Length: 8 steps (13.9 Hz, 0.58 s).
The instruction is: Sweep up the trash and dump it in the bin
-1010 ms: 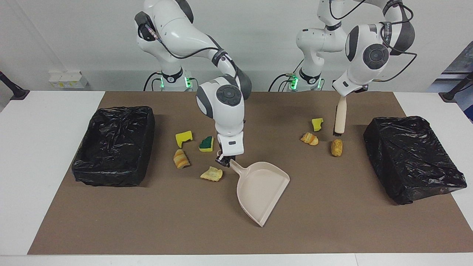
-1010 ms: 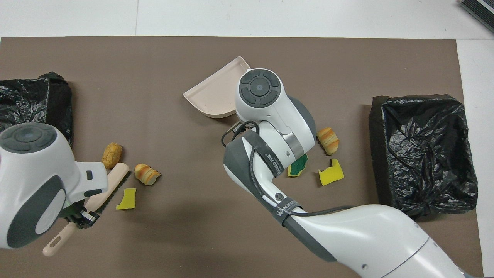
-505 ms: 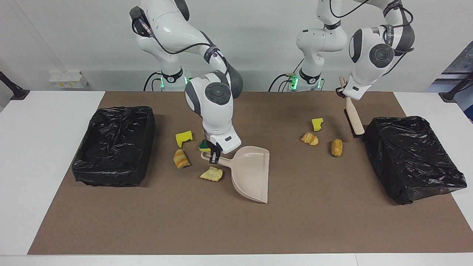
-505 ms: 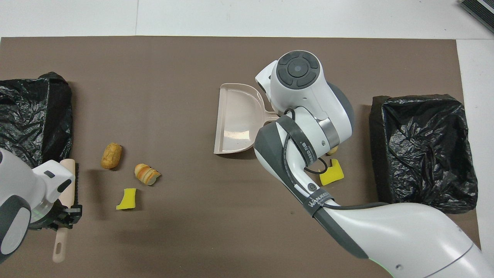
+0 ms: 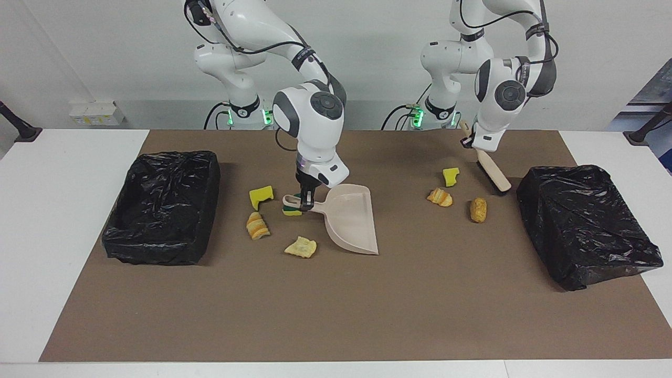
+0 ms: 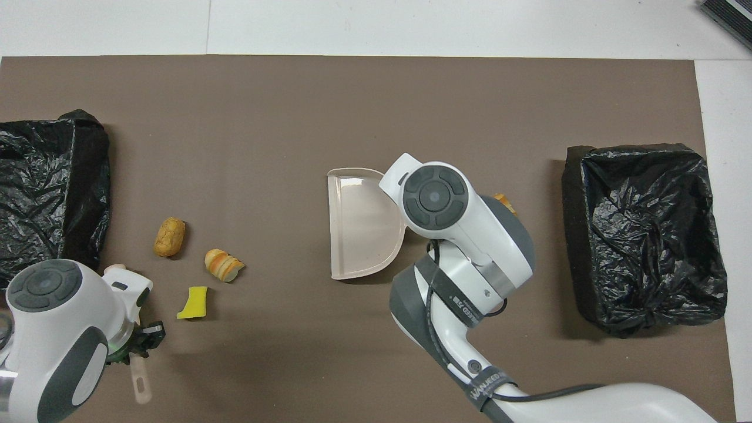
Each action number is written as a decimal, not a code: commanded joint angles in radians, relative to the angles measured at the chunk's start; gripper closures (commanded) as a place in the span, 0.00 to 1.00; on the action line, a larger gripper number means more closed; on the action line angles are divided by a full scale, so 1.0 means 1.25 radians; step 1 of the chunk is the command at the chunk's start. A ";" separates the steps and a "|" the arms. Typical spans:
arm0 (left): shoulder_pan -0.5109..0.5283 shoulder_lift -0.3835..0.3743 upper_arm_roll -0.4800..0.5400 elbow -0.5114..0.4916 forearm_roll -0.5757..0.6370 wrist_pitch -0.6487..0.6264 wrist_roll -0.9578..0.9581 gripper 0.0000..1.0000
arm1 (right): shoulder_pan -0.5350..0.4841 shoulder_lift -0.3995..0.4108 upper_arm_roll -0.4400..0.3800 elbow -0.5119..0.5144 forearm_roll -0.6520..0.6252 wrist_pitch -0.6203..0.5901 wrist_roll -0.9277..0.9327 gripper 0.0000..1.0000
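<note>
Now, step: positioning tools before sweeping.
Right claw (image 5: 306, 202): clamped on beige plastic dustpan (image 5: 350, 219) handle, mid-table.
Left claw (image 5: 469, 142): clamped on beige bristle brush (image 5: 492, 172).
Next: judged, dustpan lip flat beside tan striped bread-like scrap (image 5: 301, 247).

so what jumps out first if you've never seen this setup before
Probably the beige dustpan mid-table, held by its handle in the right gripper, with yellow sponge and bread-like scraps scattered on the brown mat beside it. Then the two black-bagged bins, one at each end of the table. The left gripper holds a brush slanting down next to three more scraps near the left arm's bin.
</note>
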 commanded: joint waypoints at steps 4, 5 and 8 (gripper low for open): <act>-0.147 0.053 0.004 -0.016 -0.075 0.125 -0.090 1.00 | -0.013 -0.071 0.009 -0.103 0.030 0.027 -0.017 1.00; -0.173 0.076 0.004 -0.015 -0.075 0.142 -0.090 1.00 | -0.010 -0.070 0.009 -0.098 0.031 0.019 -0.012 1.00; -0.235 0.140 0.004 0.001 -0.120 0.249 -0.073 1.00 | -0.001 -0.068 0.010 -0.082 0.065 -0.024 -0.006 1.00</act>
